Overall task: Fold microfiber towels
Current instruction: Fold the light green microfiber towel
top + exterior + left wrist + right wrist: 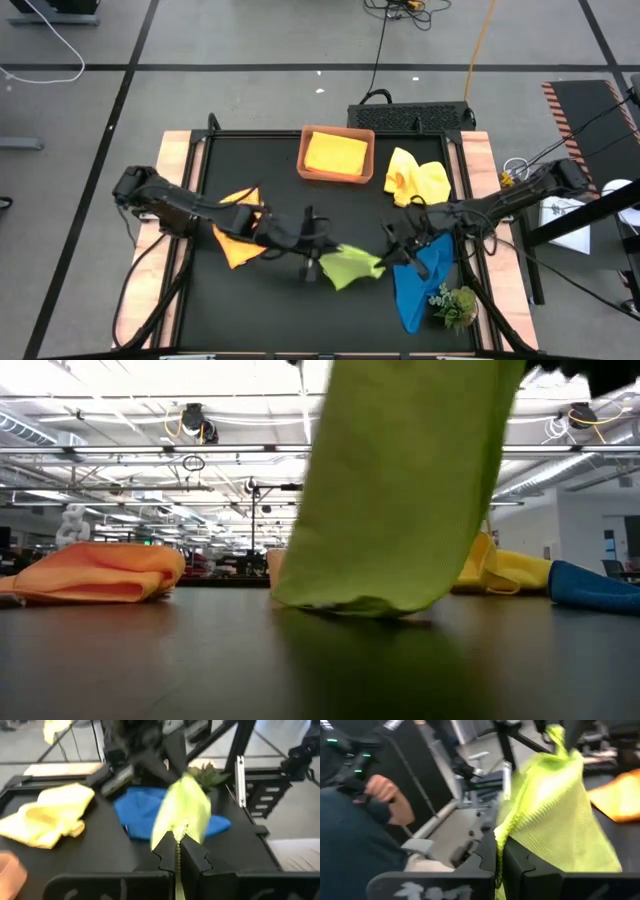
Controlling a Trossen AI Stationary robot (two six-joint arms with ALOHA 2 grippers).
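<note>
the lime green towel (352, 265) hung between the two arms near the table's (280, 180) front middle, its long axis running left to right, its lower edge brushing the tabletop. the left gripper (177, 851) was clamped on one end, the right gripper (498, 851) pinched shut on the other.

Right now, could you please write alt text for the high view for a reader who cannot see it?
Seen from above, both arms hold a lime green towel between them over a black table. Around it lie an orange towel, a blue towel, a loose yellow towel and a folded yellow towel in a brown tray.
</note>
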